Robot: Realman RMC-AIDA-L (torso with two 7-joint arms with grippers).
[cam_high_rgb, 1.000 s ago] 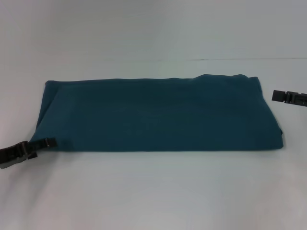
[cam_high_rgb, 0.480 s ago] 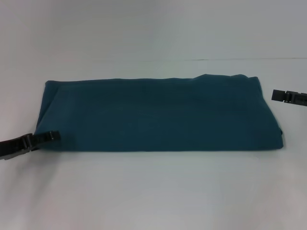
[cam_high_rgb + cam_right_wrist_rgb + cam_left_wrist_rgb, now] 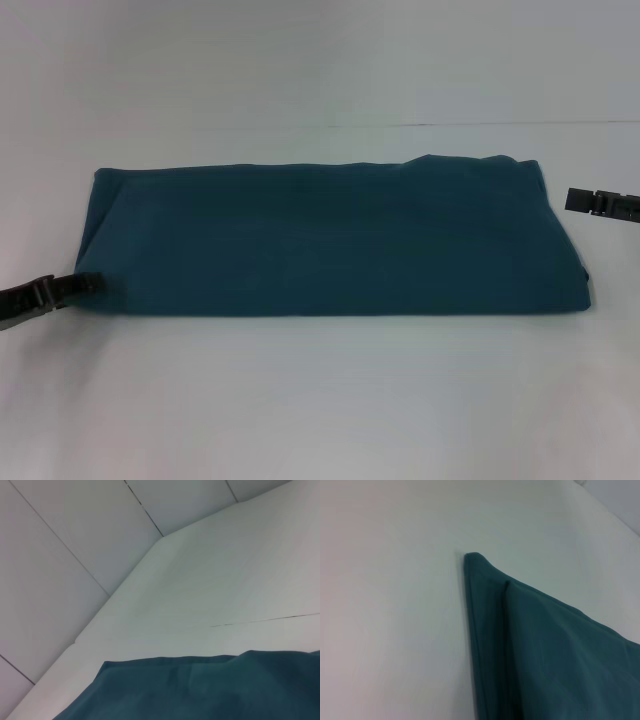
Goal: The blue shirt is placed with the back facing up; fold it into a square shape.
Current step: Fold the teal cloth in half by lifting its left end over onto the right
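You have the dark teal-blue soft fabric shirt (image 3: 330, 238) lying flat as a long folded band across the middle of the head view, plain side up, on the white table (image 3: 320, 400). Your left gripper (image 3: 88, 283) sits at the left edge of the frame, its tip touching the shirt's lower-left corner; you cannot tell whether it is clamped or parted. Your right gripper (image 3: 572, 200) shows at the right edge, just beside the shirt's upper-right corner and apart from it; you cannot tell its state either.
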